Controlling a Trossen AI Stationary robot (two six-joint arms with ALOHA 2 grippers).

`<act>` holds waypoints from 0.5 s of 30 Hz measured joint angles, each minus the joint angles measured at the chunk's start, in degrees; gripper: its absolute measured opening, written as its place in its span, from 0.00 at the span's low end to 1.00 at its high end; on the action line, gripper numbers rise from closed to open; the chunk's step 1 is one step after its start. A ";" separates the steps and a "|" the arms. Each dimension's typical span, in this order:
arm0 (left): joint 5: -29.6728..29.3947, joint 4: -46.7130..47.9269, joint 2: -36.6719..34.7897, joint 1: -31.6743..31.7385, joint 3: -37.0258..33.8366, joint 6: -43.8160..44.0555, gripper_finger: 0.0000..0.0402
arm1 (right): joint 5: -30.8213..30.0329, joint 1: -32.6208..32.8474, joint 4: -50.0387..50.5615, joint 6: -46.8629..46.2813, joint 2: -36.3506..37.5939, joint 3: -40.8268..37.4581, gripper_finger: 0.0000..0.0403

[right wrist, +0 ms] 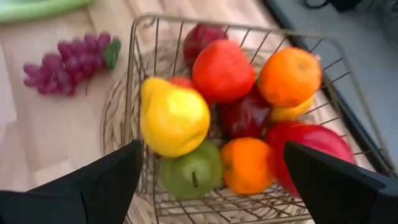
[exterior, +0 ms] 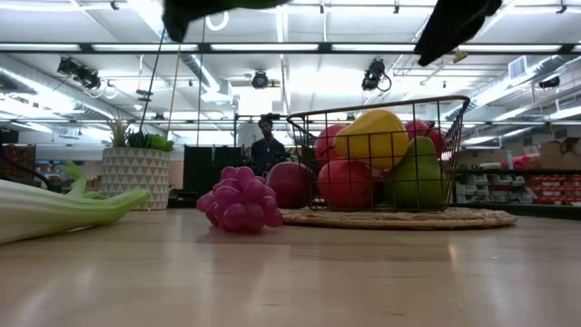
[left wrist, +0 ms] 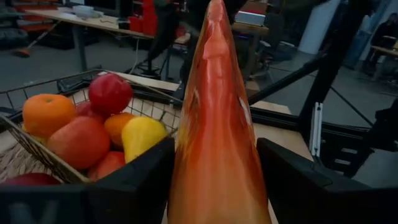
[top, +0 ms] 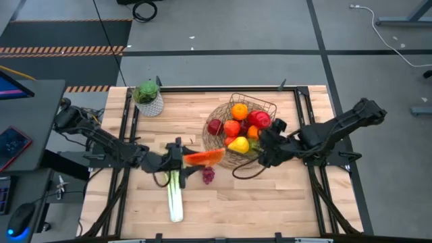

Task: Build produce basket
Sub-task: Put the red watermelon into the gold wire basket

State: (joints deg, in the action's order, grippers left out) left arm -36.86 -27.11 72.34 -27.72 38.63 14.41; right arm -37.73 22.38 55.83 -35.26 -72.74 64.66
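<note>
Left gripper (top: 181, 156) mid-frame, clamped on watermelon slice (top: 203, 157); right gripper (top: 264, 145) spread wide over basket (top: 260, 105); grapes (top: 208, 175), leek (top: 175, 196) on table

**Both arms reach toward the middle**

The left arm stretches in from the left edge, its hand (top: 177, 156) clamped with a finger on each side of its load. The right arm reaches in from the right edge, its hand (top: 264, 143) held with fingers (right wrist: 93, 186) spread wide, gripping nothing.
</note>
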 joint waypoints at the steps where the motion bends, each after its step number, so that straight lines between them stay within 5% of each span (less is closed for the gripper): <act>1: 2.05 0.02 0.00 1.65 0.00 -0.04 0.57 | -0.86 0.60 0.30 -0.76 0.77 0.00 0.98; 15: 14.50 4.61 0.16 20.75 2.32 -4.89 0.57 | -4.69 11.63 0.39 -13.16 6.06 0.03 0.98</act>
State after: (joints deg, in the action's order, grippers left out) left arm -22.37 -22.50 72.50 -6.96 40.95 9.53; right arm -42.41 34.01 56.22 -48.42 -66.68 64.69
